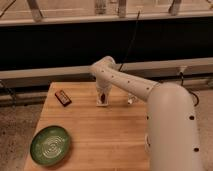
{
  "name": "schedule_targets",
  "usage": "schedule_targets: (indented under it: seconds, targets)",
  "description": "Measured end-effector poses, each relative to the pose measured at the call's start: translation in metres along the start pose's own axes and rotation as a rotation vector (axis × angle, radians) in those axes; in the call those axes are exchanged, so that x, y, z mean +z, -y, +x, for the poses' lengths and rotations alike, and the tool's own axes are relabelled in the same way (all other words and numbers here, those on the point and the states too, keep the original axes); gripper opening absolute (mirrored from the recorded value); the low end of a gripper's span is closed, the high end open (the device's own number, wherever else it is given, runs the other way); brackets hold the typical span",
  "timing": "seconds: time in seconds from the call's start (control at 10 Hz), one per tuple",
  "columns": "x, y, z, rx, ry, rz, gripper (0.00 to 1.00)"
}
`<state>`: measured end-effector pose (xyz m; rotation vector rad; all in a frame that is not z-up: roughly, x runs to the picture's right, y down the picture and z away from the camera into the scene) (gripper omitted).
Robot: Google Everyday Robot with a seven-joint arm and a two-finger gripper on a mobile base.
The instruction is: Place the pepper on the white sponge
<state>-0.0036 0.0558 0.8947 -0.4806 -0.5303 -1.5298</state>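
pepper [102, 96]: small, dark red, at the far centre of the wooden table [100, 135]. gripper [102, 100] is clamped on it from above, the arm reaching in from the right. the pale patch just under it is probably the white sponge [102, 105]; contact can't be judged. judged handling: light, smooth-skinned, a bit slippery, yields if squeezed, so grip gently across mid-body. dark packet [63, 97] sits far left, green plate [50, 145] near left.

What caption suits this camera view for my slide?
End effector at the wooden table's far edge, dark red pepper at its tip; green plate near-left.
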Motion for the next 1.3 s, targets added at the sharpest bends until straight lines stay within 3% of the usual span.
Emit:
schedule_targets:
  seconds: [0.2,0.4,0.7,1.1,1.3]
  targets:
    - [-0.0001,-0.0022,0.0018,0.003,-0.002,0.003,0.42]
    - [0.0010,-0.0019,0.0033,-0.003,-0.001,0.005,0.57]
    - [0.0005,-0.0022,0.0012,-0.006,0.001,0.007,0.54]
    - [0.0009,-0.0035,0.0047,-0.011,0.000,0.011,0.79]
    - [0.0007,-0.0036,0.0053,-0.013,-0.001,0.014,0.79]
